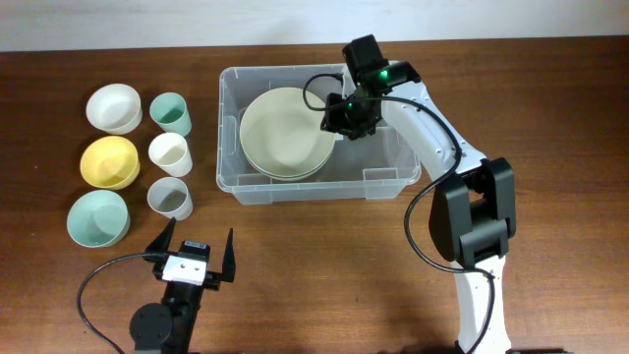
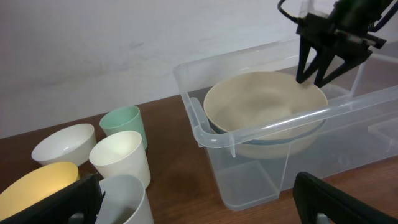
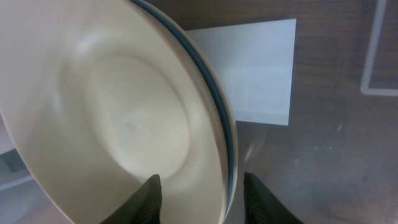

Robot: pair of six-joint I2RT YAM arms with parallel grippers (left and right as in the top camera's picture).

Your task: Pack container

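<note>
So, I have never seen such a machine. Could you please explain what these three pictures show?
Two robot arms work at a wooden table. One picture looks down from above; the other two come from cameras on the wrists. The right gripper is open around the rim of a cream bowl inside the clear container, gripping nothing. The left gripper is open and empty. Beside the container stand a white bowl, yellow bowl, pale green bowl, green cup, cream cup and grey cup.

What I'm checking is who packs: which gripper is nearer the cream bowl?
Right. The right gripper straddles the cream bowl's rim inside the container; the left gripper sits open outside, in front of it.
</note>
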